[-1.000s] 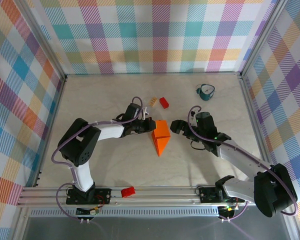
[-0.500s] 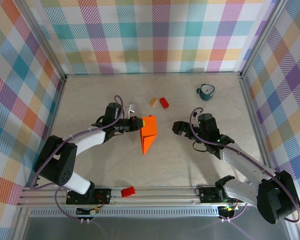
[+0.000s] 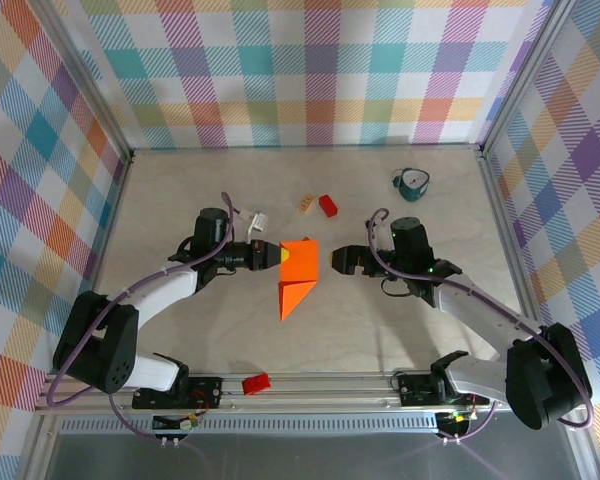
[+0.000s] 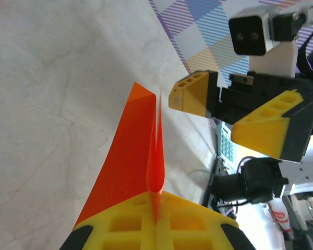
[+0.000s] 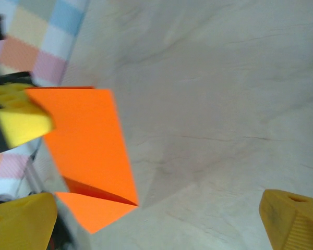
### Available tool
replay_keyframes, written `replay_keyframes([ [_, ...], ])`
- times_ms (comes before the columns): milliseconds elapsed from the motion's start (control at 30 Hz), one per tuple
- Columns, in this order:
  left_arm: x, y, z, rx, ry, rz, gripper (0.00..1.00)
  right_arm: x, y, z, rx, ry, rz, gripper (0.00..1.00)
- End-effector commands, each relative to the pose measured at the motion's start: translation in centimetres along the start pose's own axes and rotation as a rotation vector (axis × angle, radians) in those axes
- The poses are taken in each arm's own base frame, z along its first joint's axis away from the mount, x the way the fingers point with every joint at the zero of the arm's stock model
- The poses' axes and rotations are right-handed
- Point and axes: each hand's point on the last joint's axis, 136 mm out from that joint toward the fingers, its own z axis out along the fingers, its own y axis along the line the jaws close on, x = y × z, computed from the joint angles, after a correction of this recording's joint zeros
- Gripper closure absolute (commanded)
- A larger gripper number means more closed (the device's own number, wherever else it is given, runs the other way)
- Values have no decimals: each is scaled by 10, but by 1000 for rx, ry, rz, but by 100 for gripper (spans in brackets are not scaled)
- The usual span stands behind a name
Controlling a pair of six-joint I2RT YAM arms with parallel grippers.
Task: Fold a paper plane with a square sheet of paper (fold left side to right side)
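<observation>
One creased orange paper sheet (image 3: pixel 300 262), seemingly doubled, in left pincer (image 3: pixel 277 256)

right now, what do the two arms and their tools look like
Both the left arm and right arm have white links and bulky black joints, with lilac cables looping alongside. The left tool and right tool each have two yellow wedge-shaped fingers with moulded pockets.

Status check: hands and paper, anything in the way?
Left hand shut on the orange paper, edge raised. Right hand open, facing it, apart. Red block and tan block beyond, off the paper.
</observation>
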Motion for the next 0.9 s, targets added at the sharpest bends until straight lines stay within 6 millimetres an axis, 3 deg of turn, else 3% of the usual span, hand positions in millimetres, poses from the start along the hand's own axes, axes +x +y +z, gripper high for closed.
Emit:
replay_keyframes([
  [0,0,-17,-4,98,-2,44,100,-6,42,0,-238,32,-89,2],
  [200,-6,-23,-1,150,-21,31,100,-1,49,13,-355,79,-51,7],
  [467,-7,-22,3,175,-28,4,100,7,61,27,-450,151,-35,21],
  [867,-4,-15,6,165,-14,-15,100,-5,67,23,-419,125,-91,47],
])
